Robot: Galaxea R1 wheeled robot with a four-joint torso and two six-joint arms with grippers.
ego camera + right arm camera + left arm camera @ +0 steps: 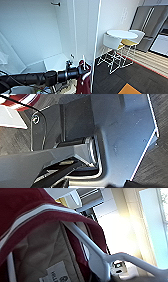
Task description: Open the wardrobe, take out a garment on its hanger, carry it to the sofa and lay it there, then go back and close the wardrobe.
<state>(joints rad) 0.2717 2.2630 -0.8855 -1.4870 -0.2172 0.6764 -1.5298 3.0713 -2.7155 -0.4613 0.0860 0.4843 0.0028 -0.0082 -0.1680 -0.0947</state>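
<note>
Garment (83, 83) hangs off my left pincer (86, 70) at 6 o'clock in head view, just outside the open wardrobe (50, 37). Soft, light, will swing; the hanger (100, 260) is stiff, so best held at the neck under the hook. Left pincer looks clenched on the hanger; arm stretched level across. Right pincer: cannot tell.

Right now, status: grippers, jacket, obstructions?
Left gripper at white hanger, maroon white-trimmed jacket hanging. Open white wardrobe ahead. White chairs right.
</note>
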